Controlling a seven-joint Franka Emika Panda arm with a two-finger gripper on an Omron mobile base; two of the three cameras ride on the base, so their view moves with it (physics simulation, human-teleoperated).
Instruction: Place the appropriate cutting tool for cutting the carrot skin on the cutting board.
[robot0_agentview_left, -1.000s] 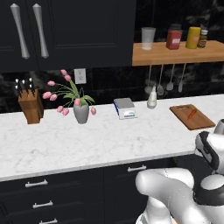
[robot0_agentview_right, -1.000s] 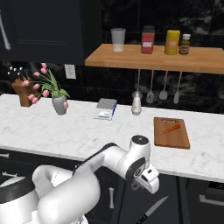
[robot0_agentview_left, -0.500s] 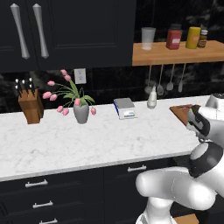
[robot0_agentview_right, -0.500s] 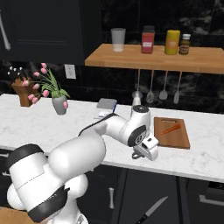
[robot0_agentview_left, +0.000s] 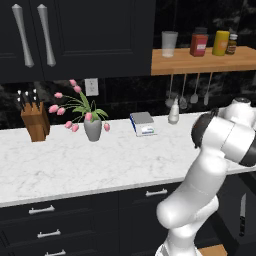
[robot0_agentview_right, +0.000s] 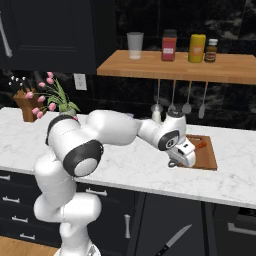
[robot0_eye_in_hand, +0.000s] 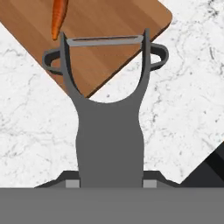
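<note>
A dark grey Y-shaped peeler (robot0_eye_in_hand: 109, 131) was seen clamped by its handle in the jaws of the gripper (robot0_eye_in_hand: 111, 183), its blade bar stretched across the fork at the far end. In the hand view the blade end was poised over a corner of the cutting board (robot0_eye_in_hand: 113, 26), and whether it touched the wood could not be told. The tapered tip of the carrot (robot0_eye_in_hand: 58, 17) was seen just beside one prong of the fork, lying on the board. In the right base view the gripper (robot0_agentview_right: 181, 159) was held at the near left edge of the cutting board (robot0_agentview_right: 207, 157), which lay flat on the white marble desk (robot0_agentview_right: 125, 165), with the carrot (robot0_agentview_right: 200, 145) resting toward the board's far side. A kitchen knife (robot0_agentview_right: 172, 241) was seen low down, in front of the dark cabinets below the desk. Farther back on the desk, a vase of pink tulips (robot0_agentview_left: 92, 127), a knife block (robot0_agentview_left: 34, 120) and a small kitchen scale (robot0_agentview_left: 143, 123) were set near the wall. Above them, a wooden wall shelf (robot0_agentview_right: 175, 67) carried a glass and several bottles, with utensils hung beneath it.
</note>
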